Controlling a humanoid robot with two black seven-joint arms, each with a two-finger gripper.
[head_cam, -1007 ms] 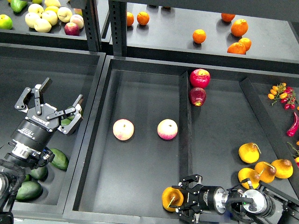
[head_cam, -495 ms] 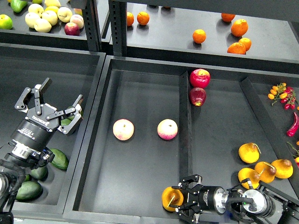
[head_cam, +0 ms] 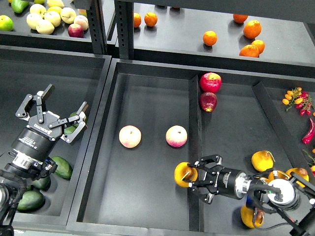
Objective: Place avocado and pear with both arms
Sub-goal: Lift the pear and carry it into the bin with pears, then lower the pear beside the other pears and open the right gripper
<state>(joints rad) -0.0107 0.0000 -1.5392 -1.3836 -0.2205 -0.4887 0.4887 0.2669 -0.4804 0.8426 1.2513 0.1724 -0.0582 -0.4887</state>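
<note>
Avocados (head_cam: pixel 61 167) lie nearest me at 8 o'clock, a dark green cluster in the left bin (head_cam: pixel 93 123), partly hidden by my left arm. Just above them my left tool (head_cam: pixel 61 115) stands with its fingers spread wide; a green avocado (head_cam: pixel 73 127) shows just behind the right-hand finger, but I cannot tell whether that finger touches it.

At 5 o'clock my right tool (head_cam: pixel 193 178) reaches leftward over the central divider (head_cam: pixel 194 147) of the big tray (head_cam: pixel 147 69). Its fingers are clamped around the pear (head_cam: pixel 183 174), orange-yellow with its thin stem pointing away from the tool. The pear sits at the divider's left side, over the tray's left compartment; whether it rests on the surface or hangs just above it I cannot tell.

To the right, at 4 o'clock, more pears (head_cam: pixel 262 160) lie in the right compartment, some half covered by my right arm.

Moving out toward centre, two pink-and-cream apples (head_cam: pixel 130 136) sit side by side but apart in the left compartment, the second (head_cam: pixel 176 136) nearer the divider.

Farther on, at 1 o'clock, two red apples (head_cam: pixel 210 82) rest against the divider's far end, one behind the other.

At 3 o'clock, small red and orange peppers (head_cam: pixel 297 101) lie outside the tray.

On the far shelf, oranges (head_cam: pixel 252 29) are scattered at 1 o'clock, and pale yellow apples (head_cam: pixel 49 17) crowd at 11 o'clock.
</note>
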